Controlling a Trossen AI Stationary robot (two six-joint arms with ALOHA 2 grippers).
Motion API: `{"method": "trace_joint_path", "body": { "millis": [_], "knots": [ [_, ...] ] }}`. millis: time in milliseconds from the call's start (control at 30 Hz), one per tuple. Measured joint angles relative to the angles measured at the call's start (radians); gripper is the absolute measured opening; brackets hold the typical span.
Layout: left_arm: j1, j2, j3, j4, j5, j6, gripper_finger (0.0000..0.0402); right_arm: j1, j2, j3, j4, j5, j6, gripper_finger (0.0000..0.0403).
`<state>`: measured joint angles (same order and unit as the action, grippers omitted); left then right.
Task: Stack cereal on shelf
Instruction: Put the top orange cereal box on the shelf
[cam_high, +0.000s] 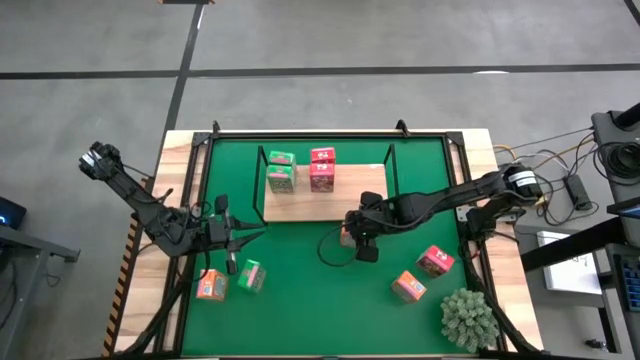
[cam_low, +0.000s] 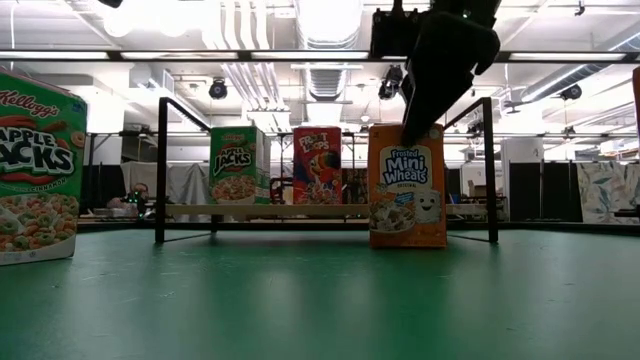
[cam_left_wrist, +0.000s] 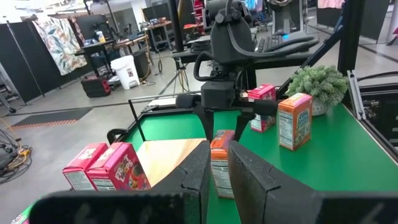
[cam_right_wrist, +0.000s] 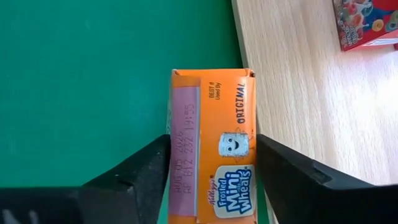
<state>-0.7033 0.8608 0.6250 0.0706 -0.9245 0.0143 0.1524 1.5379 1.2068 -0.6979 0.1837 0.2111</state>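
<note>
On the shelf (cam_high: 345, 200) stand four cereal boxes (cam_high: 300, 170), near its far edge. The right gripper (cam_high: 352, 238) has its jaws around an orange box (cam_right_wrist: 211, 155) just before the shelf's near edge. Four boxes wait; the left gripper (cam_high: 240, 240) is closed, empty.

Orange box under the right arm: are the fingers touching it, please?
Touching. The right wrist view shows both right fingers flush against the orange box sides, with no gap.
</note>
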Motion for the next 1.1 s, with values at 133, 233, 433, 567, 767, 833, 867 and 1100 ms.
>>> {"method": "trace_joint_path", "body": {
  "millis": [133,233,433,567,767,833,867,1100],
  "knots": [
    [0.000,0.001,0.000,0.000,0.000,0.000,0.0039,0.000,-0.004,0.000,0.000,-0.001,0.000,0.0196],
    [0.000,0.002,0.000,0.000,0.000,0.000,0.0039,0.000,-0.011,0.003,-0.005,-0.010,-0.001,0.0186],
    [0.000,0.002,0.000,0.000,0.000,-0.004,0.0039,0.000,-0.025,0.098,-0.089,-0.044,-0.014,0.0180],
    [0.000,0.002,0.000,0.000,0.000,-0.016,0.0039,-0.007,-0.025,0.220,-0.219,-0.046,-0.073,0.0180],
    [0.000,0.002,0.000,0.000,0.000,-0.027,0.0039,-0.076,-0.026,0.419,-0.369,-0.043,-0.208,0.0178],
    [0.000,0.002,0.000,0.000,0.000,-0.027,0.0039,-0.123,-0.026,0.466,-0.399,-0.041,-0.260,0.0178],
    [0.000,0.002,0.000,0.000,0.000,-0.028,0.0039,-0.150,-0.026,0.484,-0.411,-0.038,-0.286,0.0178],
    [0.000,0.002,0.000,0.000,0.000,-0.049,0.0039,-0.370,-0.026,0.524,-0.471,-0.053,-0.495,0.0178]
  ]
}}
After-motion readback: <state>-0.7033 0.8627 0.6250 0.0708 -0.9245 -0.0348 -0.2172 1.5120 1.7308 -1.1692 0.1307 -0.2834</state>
